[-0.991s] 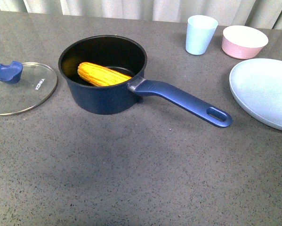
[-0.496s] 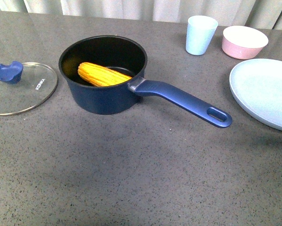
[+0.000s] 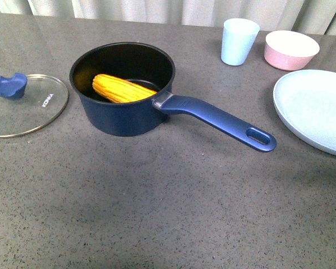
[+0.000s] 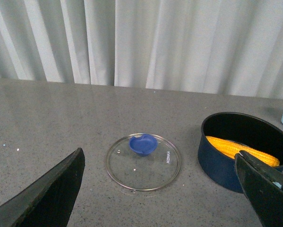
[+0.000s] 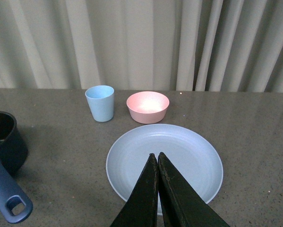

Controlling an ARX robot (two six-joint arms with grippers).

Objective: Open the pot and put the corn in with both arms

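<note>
Corn cob (image 3: 123,88) lying inside open blue saucepan (image 3: 123,109), glass lid (image 3: 25,105) flat beside it on grey table (image 3: 168,207), left gripper (image 4: 160,189) jaws wide, right gripper (image 5: 157,163) jaws closed over pale blue plate (image 5: 188,156).

You can read one piece of text here: the brand "KONKA", printed in small capitals on the glass lid (image 3: 26,105) that lies flat on the bench (image 3: 168,213) beside the pot (image 3: 123,89). In the front view it runs along the lid's right side, near the rim. In the left wrist view the same word shows on the lid (image 4: 143,161), on the glass between the blue knob (image 4: 142,144) and the rim. You'll find no other readable lettering, numbers or signs.
</note>
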